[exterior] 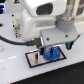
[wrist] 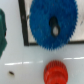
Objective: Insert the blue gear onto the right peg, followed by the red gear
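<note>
The blue gear [wrist: 46, 15] lies flat on the black-rimmed grey plate [wrist: 23, 30]. Something small shows inside its dark hole, but I cannot tell whether it is the right peg. The red gear [wrist: 56, 72] rests on the white table just off the plate's edge. In the exterior view the blue gear [exterior: 50, 54] sits on the plate [exterior: 33, 59] on the exterior view's right, and my gripper [exterior: 47, 50] hangs right over it, open, with a dark finger on either side. The red gear is hidden in that view. No fingers show in the wrist view.
A dark green object [wrist: 2, 31] sits beside the plate. A small dark speck [wrist: 11, 74] lies on the table. The white arm body [exterior: 50, 17] fills the upper exterior view, with clutter behind it [exterior: 10, 25].
</note>
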Tool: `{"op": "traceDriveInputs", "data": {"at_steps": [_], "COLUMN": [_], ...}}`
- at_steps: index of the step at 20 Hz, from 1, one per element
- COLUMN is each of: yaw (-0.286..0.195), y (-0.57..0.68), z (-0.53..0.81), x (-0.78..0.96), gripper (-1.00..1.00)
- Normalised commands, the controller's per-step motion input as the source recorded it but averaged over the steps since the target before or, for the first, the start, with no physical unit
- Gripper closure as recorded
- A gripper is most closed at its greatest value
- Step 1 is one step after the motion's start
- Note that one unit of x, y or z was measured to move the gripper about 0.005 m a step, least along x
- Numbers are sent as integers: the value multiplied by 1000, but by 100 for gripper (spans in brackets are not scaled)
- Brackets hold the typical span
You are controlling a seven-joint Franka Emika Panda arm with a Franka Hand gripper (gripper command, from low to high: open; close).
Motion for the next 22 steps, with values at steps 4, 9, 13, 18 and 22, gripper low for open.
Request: {"op": "traceDriveInputs", "data": {"at_steps": [4, 9, 13, 18, 22], "yaw": [0, 0, 0, 0, 0], "y": [77, 43, 5, -38, -53], "z": [154, 6, -111, -231, -272], "x": [-467, -506, -555, -477, -355], "gripper": [-100, -100, -100, -100, -100]}}
